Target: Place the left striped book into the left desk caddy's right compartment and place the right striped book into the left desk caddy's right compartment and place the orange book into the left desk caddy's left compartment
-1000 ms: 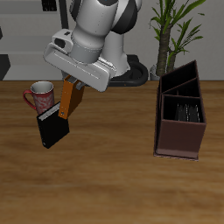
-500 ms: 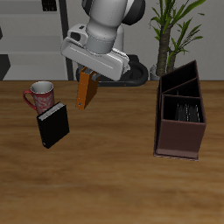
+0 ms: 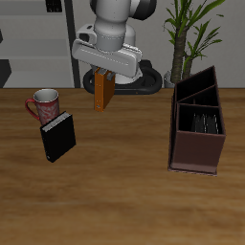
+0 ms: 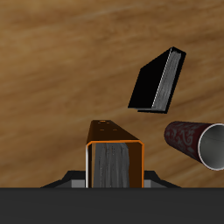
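The gripper [image 3: 105, 78] is clamping the orange book [image 3: 104, 92], now hanging upright beneath it and carried clear of the black book [image 3: 57, 137] and mug [image 3: 43, 103], heading toward the left desk caddy [image 3: 198, 129]; striped books seemingly sitting inside already.

one orange book [image 3: 104, 91] between the jaws, one black book [image 3: 57, 138], one mug [image 3: 43, 103], one desk caddy [image 3: 198, 134], one plant [image 3: 190, 33].
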